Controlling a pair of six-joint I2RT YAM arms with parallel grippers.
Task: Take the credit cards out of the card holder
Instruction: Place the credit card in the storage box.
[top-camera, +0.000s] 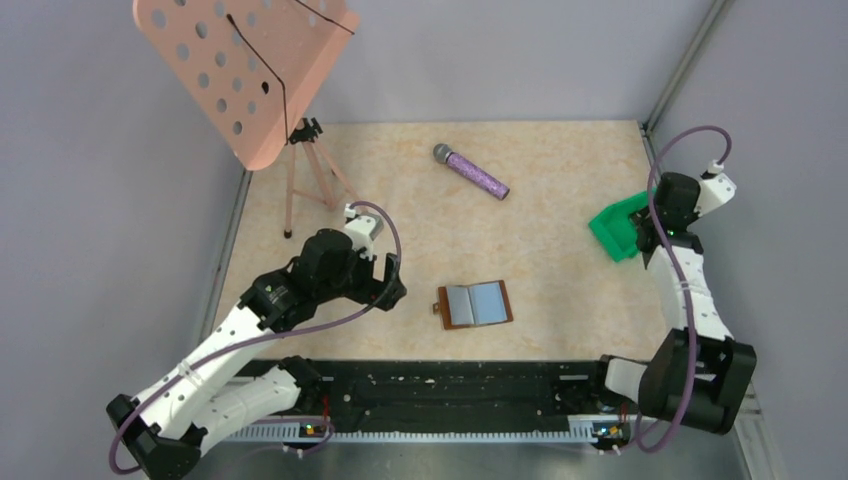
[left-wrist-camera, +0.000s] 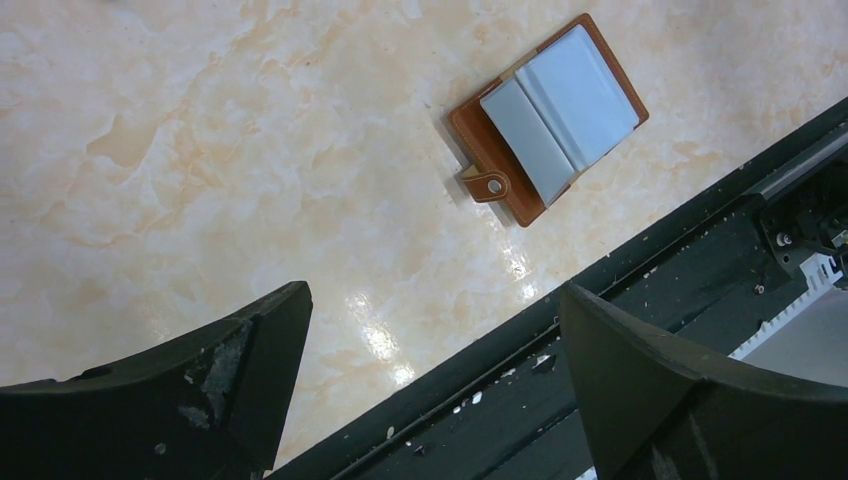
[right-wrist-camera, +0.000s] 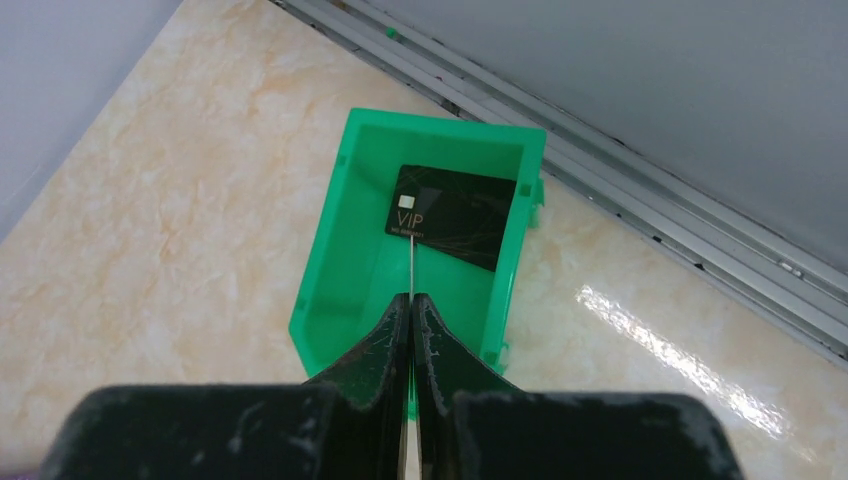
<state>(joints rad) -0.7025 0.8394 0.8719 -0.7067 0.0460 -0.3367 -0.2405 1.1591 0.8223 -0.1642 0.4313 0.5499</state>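
Card holder (top-camera: 475, 305) lies open and flat on the counter (top-camera: 540, 250), toward 6 o'clock from the middle of the overhead view, close to the black rail at the near edge. Both grey-blue panels face up inside the brown leather border, and its snap tab (left-wrist-camera: 487, 186) sticks out on the side nearest my left arm. Nothing is touching it. My left gripper (left-wrist-camera: 432, 300) hangs at about 9 o'clock from the holder, near it but apart, with the fingers spread wide; through its wrist camera I see bare counter and rail between the two tips, and the holder sits up at 1 o'clock in that picture. My right gripper (right-wrist-camera: 411, 300) is well away at 3 o'clock on the counter, poised over the green bin (right-wrist-camera: 335, 260) beside the right wall. Its fingers are pressed together on a thin pale sliver that pokes out past the tips – I read it as an edge-on card (right-wrist-camera: 411, 268), though only the edge shows. Below it, a black card (right-wrist-camera: 450, 218) marked VIP lies flat on the bin floor at the far end. A glittery purple microphone (top-camera: 470, 171) rests on the counter at 12 o'clock from the holder, well apart – and a pink perforated music stand (top-camera: 245, 70) on a tripod occupies the 10 o'clock corner.
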